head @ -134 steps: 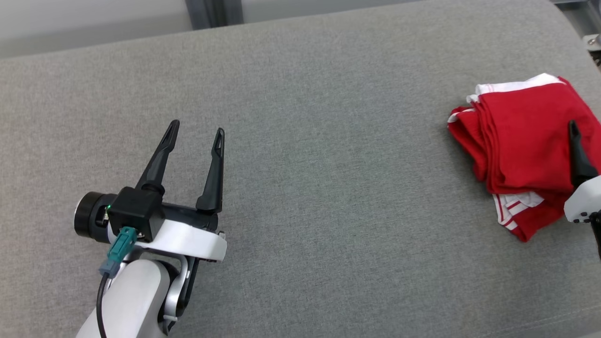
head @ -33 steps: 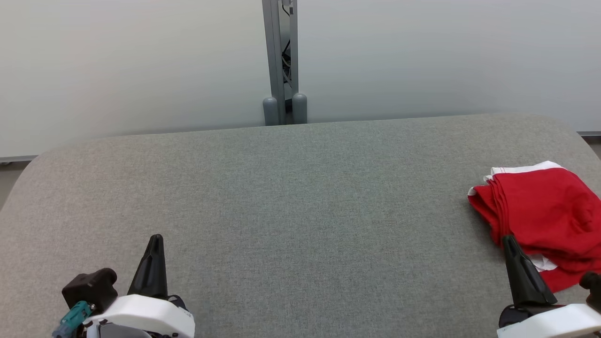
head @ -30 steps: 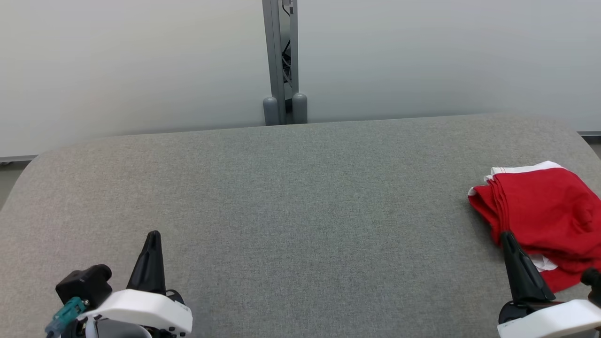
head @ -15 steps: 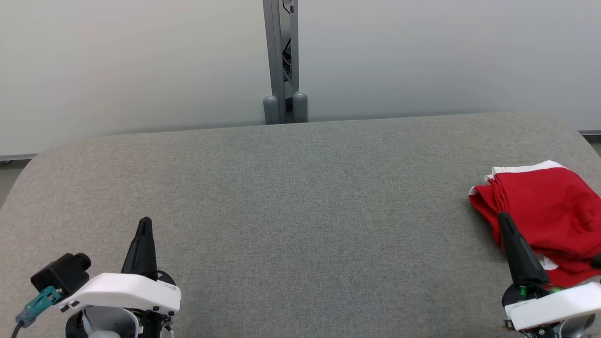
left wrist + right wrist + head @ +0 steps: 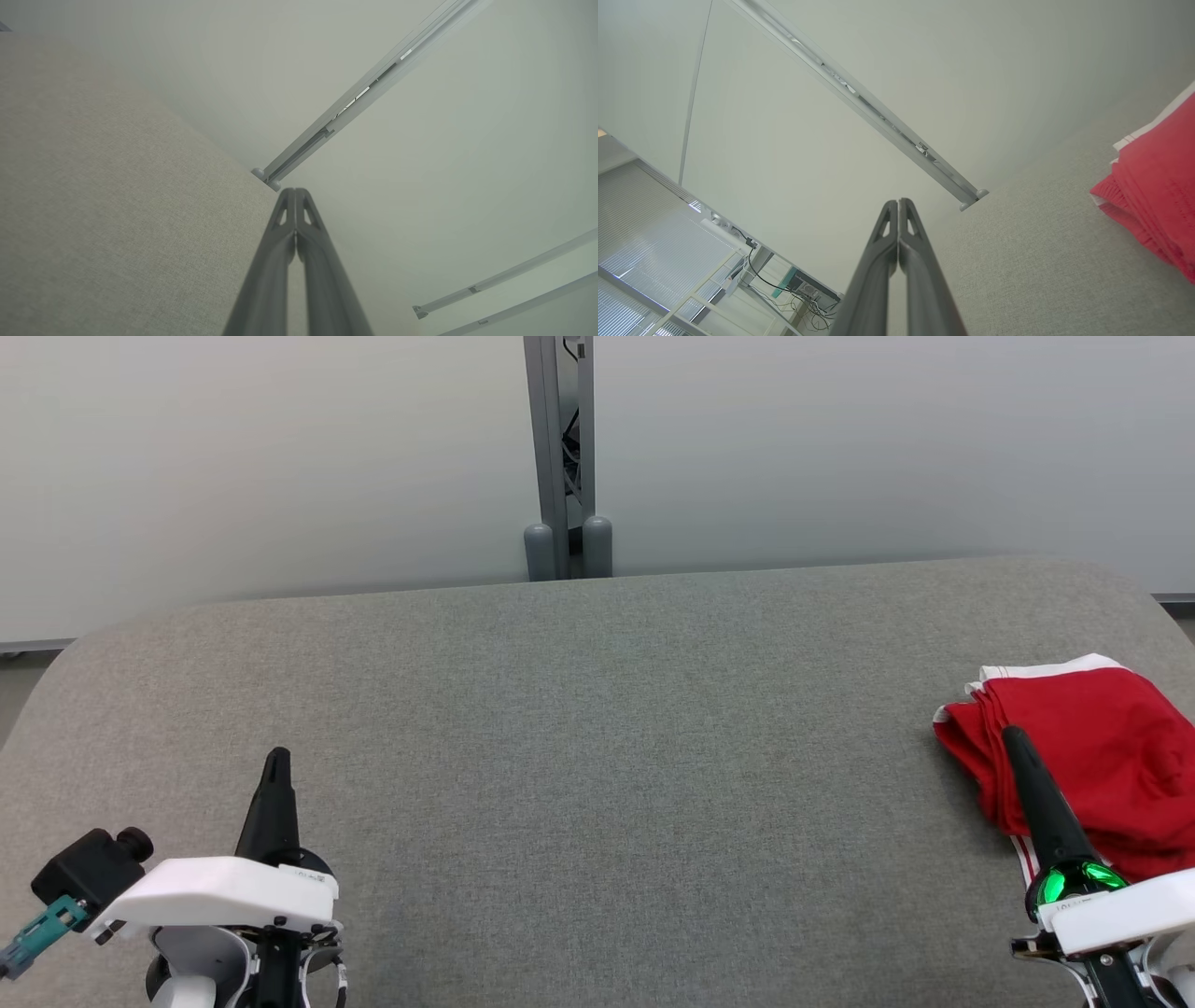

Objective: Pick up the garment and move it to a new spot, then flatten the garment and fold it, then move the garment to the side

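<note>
The left pincer [image 5: 277, 758] is clenched, its two dark fingers pressed together with nothing between them, and stands at the near left of the head view with its tip pointing toward the far edge. The left wrist view shows the fingers meeting at their tips. The right pincer [image 5: 1011, 737] is likewise clenched and empty at the near right. The table [image 5: 597, 756], covered in grey woven fabric with rounded corners, spans the width of the head view. Behind it stands a pale wall panel [image 5: 280, 457]. The garment [image 5: 1111, 756], red with white trim, lies folded in layers on the right end of the table. In the head view the right pincer tip overlaps its near-left edge, while the right wrist view shows the garment [image 5: 1162, 172] off to one side, clear of the fingers. A grey post [image 5: 560, 448] divides the wall panel at centre. A green light [image 5: 1064, 882] glows at the base of the right pincer.
</note>
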`<state>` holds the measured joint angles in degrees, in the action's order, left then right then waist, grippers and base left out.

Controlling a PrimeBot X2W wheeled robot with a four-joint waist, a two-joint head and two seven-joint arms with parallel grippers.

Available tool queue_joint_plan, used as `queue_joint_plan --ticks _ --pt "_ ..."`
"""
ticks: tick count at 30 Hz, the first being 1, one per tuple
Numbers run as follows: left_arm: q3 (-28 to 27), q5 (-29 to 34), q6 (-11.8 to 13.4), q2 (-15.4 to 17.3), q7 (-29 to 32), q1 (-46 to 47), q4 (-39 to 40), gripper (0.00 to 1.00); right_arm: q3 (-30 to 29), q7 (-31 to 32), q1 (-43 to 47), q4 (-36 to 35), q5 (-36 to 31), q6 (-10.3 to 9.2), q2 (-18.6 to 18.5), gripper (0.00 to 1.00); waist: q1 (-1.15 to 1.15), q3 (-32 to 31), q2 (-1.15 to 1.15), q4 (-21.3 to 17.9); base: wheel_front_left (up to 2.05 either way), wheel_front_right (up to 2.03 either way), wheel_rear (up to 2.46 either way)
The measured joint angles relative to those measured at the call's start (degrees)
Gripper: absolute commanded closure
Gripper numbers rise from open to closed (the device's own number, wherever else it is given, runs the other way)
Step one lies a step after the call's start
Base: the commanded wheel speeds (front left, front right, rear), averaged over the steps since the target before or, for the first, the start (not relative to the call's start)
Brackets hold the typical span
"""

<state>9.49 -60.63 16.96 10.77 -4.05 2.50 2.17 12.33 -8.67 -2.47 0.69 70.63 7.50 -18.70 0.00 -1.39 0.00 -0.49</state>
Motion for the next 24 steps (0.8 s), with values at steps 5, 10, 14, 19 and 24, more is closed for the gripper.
queue_joint_plan --ticks 5,10,14,19,24 --pt "-1.19 -2.81 -0.10 -0.70 0.53 0.23 0.42 1.00 1.08 -0.54 -1.16 0.87 4.98 -0.01 -1.16 1.00 0.00 0.06 0.00 0.02 0.00 0.00 0.00" --pt "-2.24 -5.28 -0.30 -1.30 1.07 0.38 0.85 1.00 2.09 -0.98 -2.23 1.72 9.53 -0.01 -2.30 1.00 0.00 0.12 0.00 0.05 0.00 0.00 0.00" --pt "-3.14 -7.42 -0.44 -1.83 1.52 0.83 1.13 1.00 2.92 -1.44 -3.04 2.22 13.07 -0.01 -3.26 1.00 0.00 0.16 0.00 0.07 0.00 0.00 0.00" --pt "-4.16 -9.93 -0.60 -2.45 2.01 1.25 1.49 1.00 3.86 -1.94 -4.02 2.94 17.36 -0.01 -4.33 1.00 0.00 0.22 0.00 0.09 0.00 0.00 0.00" --pt "-5.13 -12.03 -0.78 -2.96 2.53 1.51 1.85 1.00 4.85 -2.42 -4.93 3.60 21.39 -0.01 -5.44 1.00 0.00 0.28 0.00 0.11 0.00 0.00 0.00"
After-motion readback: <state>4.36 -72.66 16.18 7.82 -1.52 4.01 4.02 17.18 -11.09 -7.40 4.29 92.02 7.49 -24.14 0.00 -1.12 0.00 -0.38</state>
